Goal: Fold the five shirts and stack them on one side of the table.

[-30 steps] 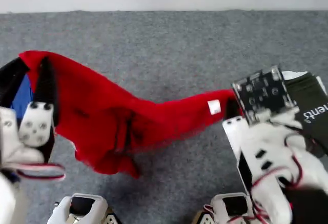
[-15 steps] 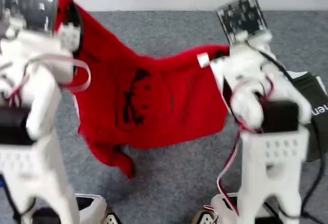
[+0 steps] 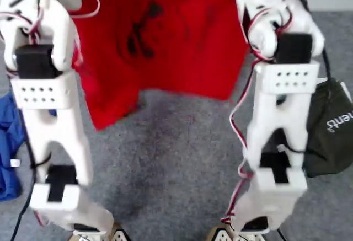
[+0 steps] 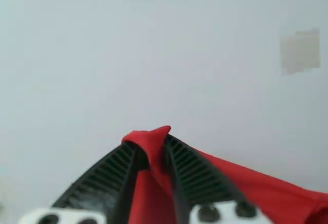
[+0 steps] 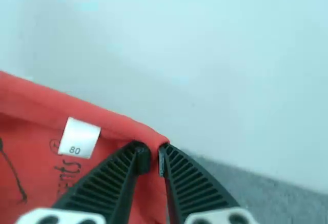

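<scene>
Red shirt point(image 3: 165, 37) is up in the air, stretched between the two arms and hanging over the far half of the grey table point(image 3: 182, 158). Left gripper point(image 4: 152, 149) is clamped on one top corner, with a peak of cloth poking out between its jaws. Right gripper point(image 5: 152, 155) is pinched on the other top edge, just beside the white neck label point(image 5: 79, 138).

Progress looks past halfway. The red one is being spread out, no fold in it yet. Blue shirt point(image 3: 8, 147) lies crumpled at the left edge of the table, looks untouched. Dark shirt point(image 3: 331, 125) sits folded at the right edge, partly behind the right arm. It's on top of a stack. By my read the red one still needs laying flat, folding and placing, then the blue one.

Versus a second ago: both arms were only a little lower then, and the shirt sagged like a rope across the table with its middle slumped on the surface. Half a second ago it was half lifted. Now both arms are raised high and the body of the shirt hangs open like a sheet, dark print showing, one lower corner drooping on the left side. Both grips are on the same corners.
</scene>
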Controlling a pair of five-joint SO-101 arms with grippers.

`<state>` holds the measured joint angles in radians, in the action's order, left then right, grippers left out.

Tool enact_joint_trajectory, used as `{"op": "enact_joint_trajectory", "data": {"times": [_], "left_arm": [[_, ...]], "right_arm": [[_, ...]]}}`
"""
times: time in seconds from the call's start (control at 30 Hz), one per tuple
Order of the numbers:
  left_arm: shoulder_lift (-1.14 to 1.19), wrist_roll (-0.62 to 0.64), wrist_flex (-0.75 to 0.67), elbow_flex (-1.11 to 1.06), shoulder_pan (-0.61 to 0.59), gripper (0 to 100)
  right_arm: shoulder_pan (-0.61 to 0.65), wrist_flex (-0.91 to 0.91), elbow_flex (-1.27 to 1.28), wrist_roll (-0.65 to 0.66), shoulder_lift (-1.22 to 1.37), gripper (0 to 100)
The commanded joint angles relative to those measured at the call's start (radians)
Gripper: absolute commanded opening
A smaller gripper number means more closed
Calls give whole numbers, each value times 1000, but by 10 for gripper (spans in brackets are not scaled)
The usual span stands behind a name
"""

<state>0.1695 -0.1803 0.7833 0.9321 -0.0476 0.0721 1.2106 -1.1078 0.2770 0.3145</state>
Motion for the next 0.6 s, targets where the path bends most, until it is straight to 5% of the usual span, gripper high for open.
{"op": "enact_joint_trajectory", "data": {"times": [0.0,0.33,0.57], "left_arm": [[91,5,91,226,-2,55],[216,6,744,366,2,55],[115,9,974,380,-5,55]], "right_arm": [[-12,124,-324,-12,131,9],[-8,512,-394,-9,312,9],[-15,590,-196,-12,225,9]]}}
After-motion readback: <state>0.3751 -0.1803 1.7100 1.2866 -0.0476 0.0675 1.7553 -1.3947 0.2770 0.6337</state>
